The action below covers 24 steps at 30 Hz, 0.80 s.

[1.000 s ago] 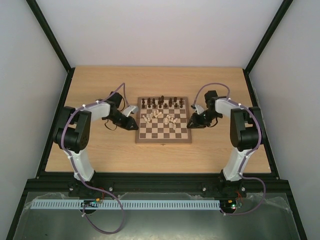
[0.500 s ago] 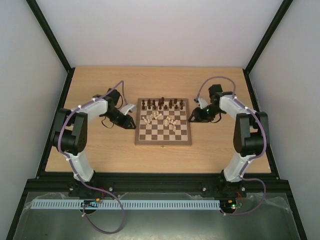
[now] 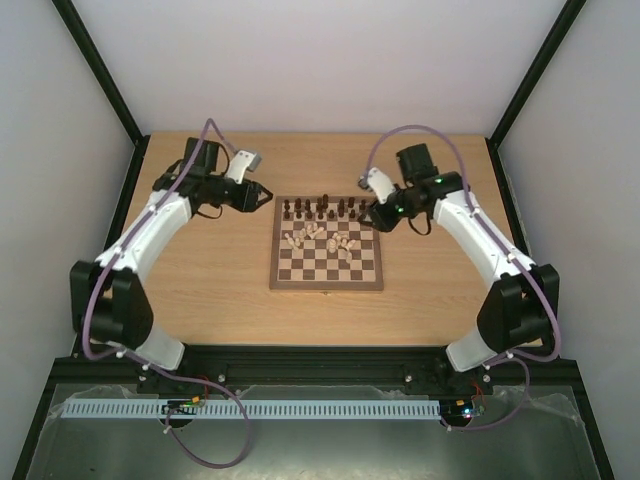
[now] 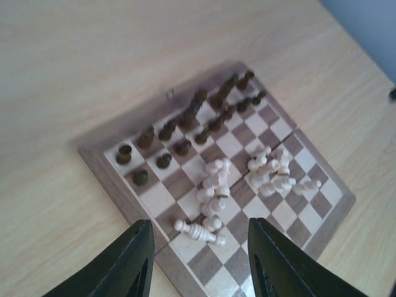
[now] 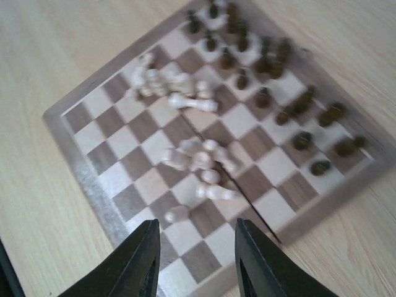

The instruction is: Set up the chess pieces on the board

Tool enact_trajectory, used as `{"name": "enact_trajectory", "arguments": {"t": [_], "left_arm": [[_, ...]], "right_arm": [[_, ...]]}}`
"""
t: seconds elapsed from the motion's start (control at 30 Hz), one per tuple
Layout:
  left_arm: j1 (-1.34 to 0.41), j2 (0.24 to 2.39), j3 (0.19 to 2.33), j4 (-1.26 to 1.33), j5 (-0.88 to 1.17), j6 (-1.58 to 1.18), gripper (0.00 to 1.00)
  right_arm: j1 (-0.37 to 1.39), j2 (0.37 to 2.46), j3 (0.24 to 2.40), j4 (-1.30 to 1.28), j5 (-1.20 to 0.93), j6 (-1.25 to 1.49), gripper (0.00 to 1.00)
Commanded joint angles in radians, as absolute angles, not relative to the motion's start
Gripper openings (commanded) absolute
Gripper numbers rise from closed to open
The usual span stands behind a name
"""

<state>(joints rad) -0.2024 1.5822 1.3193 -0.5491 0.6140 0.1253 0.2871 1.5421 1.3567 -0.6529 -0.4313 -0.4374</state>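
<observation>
The board (image 3: 325,286) lies mid-table. Dark brown chess pieces (image 3: 325,208) stand upright in two rows along its far edge. Cream chess pieces (image 3: 320,238) lie toppled in two heaps just in front of them. My left gripper (image 3: 263,198) hovers off the board's far-left corner, open and empty. From the left wrist, one cream piece (image 4: 199,232) lies on its side between and below the left gripper (image 4: 201,250) fingers. My right gripper (image 3: 373,214) hangs over the far-right corner, also open and empty. Below the right gripper (image 5: 197,253) are the board (image 5: 83,176) and a cream heap (image 5: 198,158).
Light wooden tabletop (image 3: 200,290) surrounds the board on all sides. A black frame (image 3: 320,355) runs along the near edge, and grey walls close in the back and sides. The arms' purple cables (image 3: 400,135) loop above the wrists.
Both arms have stretched away from the board's side edges toward its far corners and risen. Both sets of jaws stand wider than a second ago.
</observation>
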Motion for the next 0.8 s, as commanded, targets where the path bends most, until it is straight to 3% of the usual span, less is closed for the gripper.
{"name": "enact_trajectory", "arguments": {"t": [0.0, 0.23, 0.77], "left_arm": [[-0.206, 1.424, 1.180, -0.231, 0.528, -0.013, 0.47], [-0.175, 1.309, 0.973, -0.048, 0.461, -0.218, 0.59], [-0.097, 1.273, 0.855, -0.017, 0.496, -0.286, 0.63]], "right_arm": [[0.413, 1.534, 1.320, -0.687, -0.341, -0.642, 0.34], [0.525, 1.651, 1.342, -0.735, -0.237, -0.627, 0.35], [0.532, 1.799, 1.345, -0.751, -0.148, -0.566, 0.42]]}}
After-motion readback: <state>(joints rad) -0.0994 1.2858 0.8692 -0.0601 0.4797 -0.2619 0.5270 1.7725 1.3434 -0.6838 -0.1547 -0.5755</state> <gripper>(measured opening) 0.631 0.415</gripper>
